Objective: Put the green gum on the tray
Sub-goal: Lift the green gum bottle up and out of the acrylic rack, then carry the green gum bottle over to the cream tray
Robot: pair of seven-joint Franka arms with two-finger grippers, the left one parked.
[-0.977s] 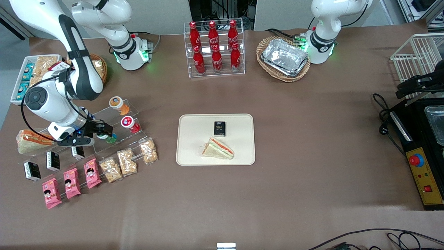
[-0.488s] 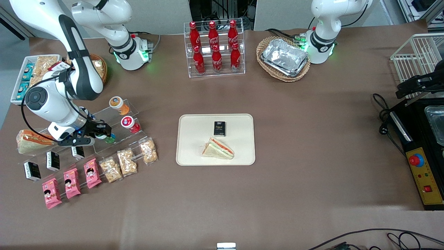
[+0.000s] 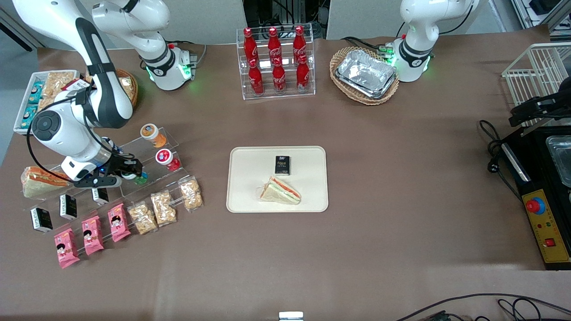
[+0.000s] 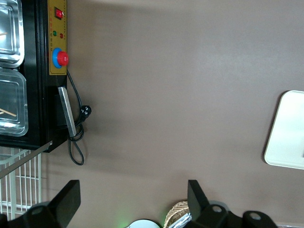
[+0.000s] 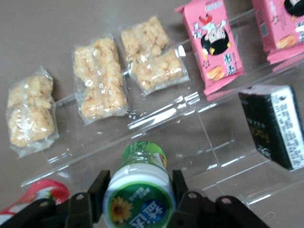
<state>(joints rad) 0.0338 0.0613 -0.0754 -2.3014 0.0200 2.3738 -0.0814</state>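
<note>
The green gum (image 5: 139,199), a green bottle with a white cap rim and a sunflower label, stands on the clear stepped rack (image 3: 154,171) toward the working arm's end of the table. My right gripper (image 5: 139,184) is shut on it, one black finger (image 5: 99,189) pressed on each side of the cap. In the front view the gripper (image 3: 132,172) covers most of the green gum (image 3: 140,180). The cream tray (image 3: 250,196) lies at the table's middle, with a sandwich (image 3: 280,191) and a black box (image 3: 282,164) on it. The parked arm's camera catches one edge of the tray (image 4: 289,142).
A red gum bottle (image 3: 166,158) and an orange one (image 3: 151,132) stand on the same rack, farther from the camera. Puffed-rice packs (image 5: 99,85), pink snack packs (image 5: 213,42) and black boxes (image 5: 278,126) fill the lower steps. A cola rack (image 3: 276,62) and a basket of foil containers (image 3: 366,73) stand farther back.
The gripper has closed on the green gum, which still shows partly past the fingers in the front view.
</note>
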